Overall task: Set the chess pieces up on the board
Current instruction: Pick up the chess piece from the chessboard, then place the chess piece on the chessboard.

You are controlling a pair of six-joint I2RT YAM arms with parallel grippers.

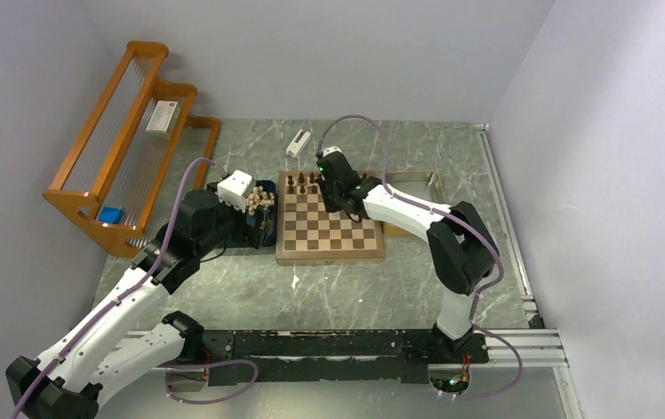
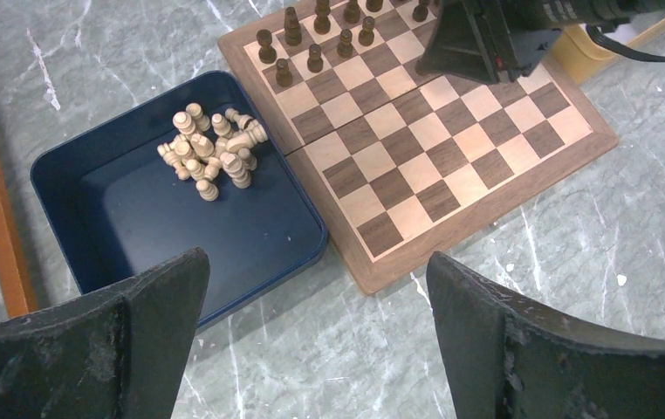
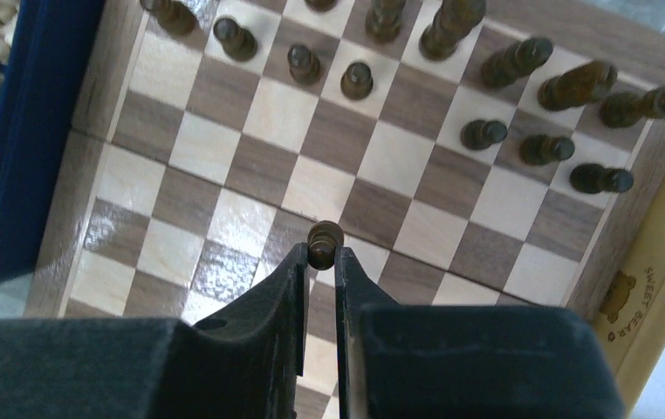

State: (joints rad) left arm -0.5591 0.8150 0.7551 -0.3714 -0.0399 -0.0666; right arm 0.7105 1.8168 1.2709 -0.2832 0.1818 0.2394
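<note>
left end effector [image 2: 316, 288]: released, jaws wide, above the dark blue tray [image 2: 137, 227], near its near edge.
right end effector [image 3: 318, 262]: clenched on a dark pawn [image 3: 325, 240] over mid-board.
chessboard [image 1: 329, 231]: on the worktop [image 1: 311, 297], just right of the tray.
cream pieces [image 2: 211, 153]: heaped in the tray's far part.
dark pieces [image 3: 355, 78]: standing on the board's far two rows.

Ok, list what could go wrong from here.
The right gripper pinches the dark piece only near its top, so it may slip or land tilted on the board.
The standing dark pieces are close together; lowering it among them could topple neighbours.
The cream pieces lie heaped in the blue tray, so the open left gripper may grab two.
</note>
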